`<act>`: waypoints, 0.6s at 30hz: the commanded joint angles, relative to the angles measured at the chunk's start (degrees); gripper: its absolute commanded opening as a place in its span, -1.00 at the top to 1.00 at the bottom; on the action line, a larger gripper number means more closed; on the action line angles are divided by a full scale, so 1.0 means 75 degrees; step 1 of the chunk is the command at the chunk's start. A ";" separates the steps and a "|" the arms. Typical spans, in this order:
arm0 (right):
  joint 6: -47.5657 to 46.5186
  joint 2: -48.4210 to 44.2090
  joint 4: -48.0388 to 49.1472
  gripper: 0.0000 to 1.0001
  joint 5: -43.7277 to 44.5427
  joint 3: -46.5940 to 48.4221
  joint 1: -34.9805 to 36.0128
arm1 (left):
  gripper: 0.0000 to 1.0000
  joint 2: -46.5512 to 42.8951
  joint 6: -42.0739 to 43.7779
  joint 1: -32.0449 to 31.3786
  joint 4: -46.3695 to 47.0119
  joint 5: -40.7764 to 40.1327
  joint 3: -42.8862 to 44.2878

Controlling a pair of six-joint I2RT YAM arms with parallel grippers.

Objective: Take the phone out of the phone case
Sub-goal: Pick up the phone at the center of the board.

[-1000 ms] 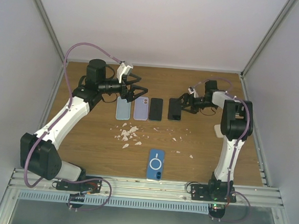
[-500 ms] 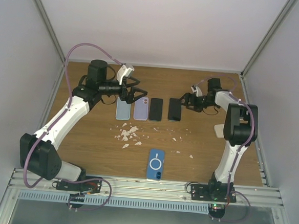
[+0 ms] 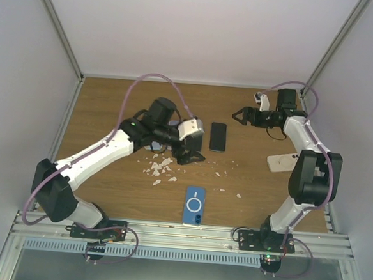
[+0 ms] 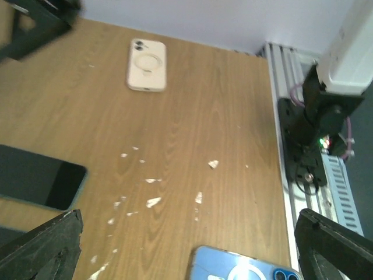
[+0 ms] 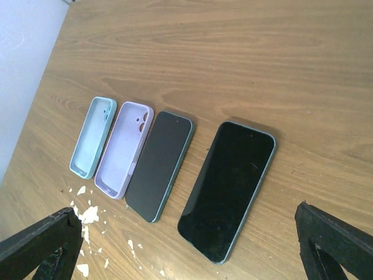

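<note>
The blue-cased phone (image 3: 194, 206) lies nearest the arm bases, flat on the wooden worktop (image 3: 112, 103) with its back up, a white ring and the camera cut-out showing, and nothing touches it; in the left wrist view only its top edge shows at the bottom of the frame. Just beyond it white crumbs (image 3: 159, 167) are scattered over the wood. Over their far edge hang the left fingers (image 4: 46, 248), spread wide apart and holding nothing; from above, this arm covers most of the row behind the crumbs. The right wrist view shows that row whole: a teal case (image 5: 93, 137) and a lilac case (image 5: 124, 149), both hollow side up, then a slim dark phone (image 5: 159, 165) and a larger dark phone (image 5: 227, 189), screens up, side by side. Off to the right, well apart from the row, a cream phone (image 3: 282, 162) lies back up. Farthest back, the right fingers (image 5: 41, 242) hover beyond the larger dark phone, also wide apart and empty.
</note>
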 commanded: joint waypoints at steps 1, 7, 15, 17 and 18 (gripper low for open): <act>-0.0389 -0.0592 0.0193 -0.99 0.0478 -0.0181 -0.0068 | -0.98 0.0516 0.1069 -0.1244 -0.0419 -0.1217 0.0092; -0.0499 -0.0965 0.0288 -0.99 0.0781 -0.0357 -0.0110 | -0.98 0.1356 0.1731 -0.2869 -0.0472 -0.2630 0.0049; -0.0469 -0.1119 0.0294 -0.99 0.0742 -0.0348 -0.0279 | -0.98 0.2607 0.1887 -0.4093 0.0198 -0.3529 0.0013; -0.0455 -0.1140 0.0323 -0.99 0.0720 -0.0388 -0.0303 | -0.98 0.2821 0.1892 -0.4252 0.0285 -0.3704 0.0045; -0.0449 -0.1155 0.0339 -0.99 0.0696 -0.0407 -0.0308 | -0.98 0.2933 0.1898 -0.4311 0.0302 -0.3775 0.0060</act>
